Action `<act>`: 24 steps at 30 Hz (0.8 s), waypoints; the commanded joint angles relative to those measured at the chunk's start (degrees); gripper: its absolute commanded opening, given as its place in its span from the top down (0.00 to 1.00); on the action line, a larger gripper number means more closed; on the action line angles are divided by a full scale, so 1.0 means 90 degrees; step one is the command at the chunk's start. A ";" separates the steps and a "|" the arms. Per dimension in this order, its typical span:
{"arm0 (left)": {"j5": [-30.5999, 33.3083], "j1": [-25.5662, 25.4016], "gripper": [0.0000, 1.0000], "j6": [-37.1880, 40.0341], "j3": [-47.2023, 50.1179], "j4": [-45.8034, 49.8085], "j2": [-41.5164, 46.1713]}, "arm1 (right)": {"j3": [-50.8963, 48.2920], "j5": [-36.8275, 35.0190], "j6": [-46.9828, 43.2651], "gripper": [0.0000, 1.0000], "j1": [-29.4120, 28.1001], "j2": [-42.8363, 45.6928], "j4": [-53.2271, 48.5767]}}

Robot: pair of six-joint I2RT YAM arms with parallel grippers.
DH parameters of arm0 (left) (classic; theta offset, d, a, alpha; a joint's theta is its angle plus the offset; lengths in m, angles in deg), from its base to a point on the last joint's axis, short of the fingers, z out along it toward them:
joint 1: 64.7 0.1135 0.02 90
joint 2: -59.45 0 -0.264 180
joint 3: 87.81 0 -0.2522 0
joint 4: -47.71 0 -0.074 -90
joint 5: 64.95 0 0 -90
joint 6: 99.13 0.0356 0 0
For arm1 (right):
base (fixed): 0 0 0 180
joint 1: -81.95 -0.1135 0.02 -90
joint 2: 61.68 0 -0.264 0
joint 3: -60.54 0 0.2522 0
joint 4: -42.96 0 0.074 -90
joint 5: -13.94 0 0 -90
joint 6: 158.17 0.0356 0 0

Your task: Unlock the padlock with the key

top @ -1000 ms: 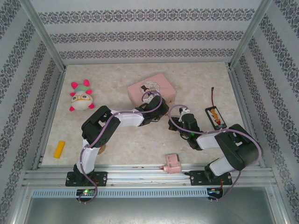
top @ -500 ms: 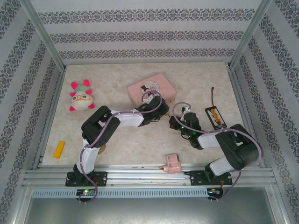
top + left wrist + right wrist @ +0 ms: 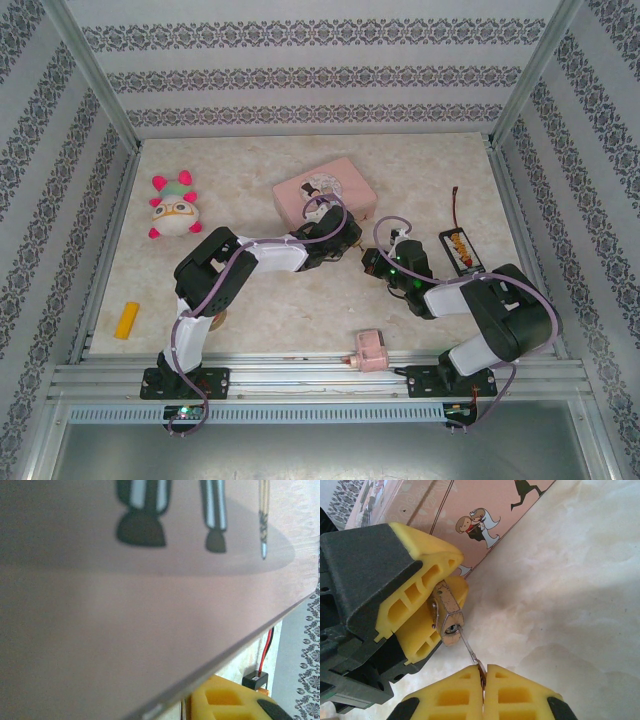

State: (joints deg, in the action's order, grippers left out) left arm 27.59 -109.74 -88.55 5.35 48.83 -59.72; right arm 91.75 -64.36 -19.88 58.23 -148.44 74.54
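The left jaws clamp the padlock (image 3: 446,616) just ahead of the right jaws. Those pinch the key (image 3: 472,653), its tip at the keyhole.

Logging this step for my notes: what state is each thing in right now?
padlock: clamped in the left gripper, shackle hidden
key: pinched in the right gripper, tip at the padlock's keyhole
left gripper: shut on the padlock
right gripper: shut on the key
pink tin box: closed
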 commanded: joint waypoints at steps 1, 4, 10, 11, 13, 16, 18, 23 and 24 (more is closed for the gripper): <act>-0.0781 -0.0211 0.93 -0.1166 0.0187 -0.0094 -0.0176 | 0.0141 0.0000 0.0043 1.00 0.0029 -0.0069 0.0425; -0.0776 -0.0221 0.93 -0.1157 0.0180 -0.0070 -0.0176 | 0.0133 -0.0077 0.0024 1.00 0.0029 -0.0024 0.0450; -0.0799 -0.0238 0.93 -0.1137 0.0179 -0.0069 -0.0175 | 0.0155 -0.0100 0.0005 1.00 0.0039 0.0107 0.0460; -0.0802 -0.0240 0.93 -0.1137 0.0177 -0.0070 -0.0174 | 0.0165 -0.0084 0.0015 1.00 0.0048 0.0118 0.0451; -0.0813 -0.0249 0.93 -0.1128 0.0180 -0.0079 -0.0176 | 0.0204 -0.0029 0.0052 1.00 0.0067 0.0106 0.0450; -0.0820 -0.0260 0.93 -0.1130 0.0190 -0.0099 -0.0173 | 0.0207 0.0116 0.0131 1.00 0.0107 0.0054 0.0450; -0.0822 -0.0269 0.93 -0.1165 0.0218 -0.0154 -0.0185 | 0.0208 0.0209 0.0178 1.00 0.0126 0.0014 0.0465; -0.0811 -0.0299 0.93 -0.1198 0.0248 -0.0206 -0.0201 | 0.0375 0.0279 0.0201 1.00 0.0189 0.0084 0.0480; -0.0811 -0.0299 0.93 -0.1200 0.0248 -0.0218 -0.0211 | 0.0375 0.0304 0.0206 1.00 0.0211 0.0105 0.0475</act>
State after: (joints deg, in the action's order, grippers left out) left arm 28.27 -109.87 -89.36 5.57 48.08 -59.72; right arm 92.30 -62.57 -18.57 59.38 -148.46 74.30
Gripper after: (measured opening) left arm 0.270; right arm 0.049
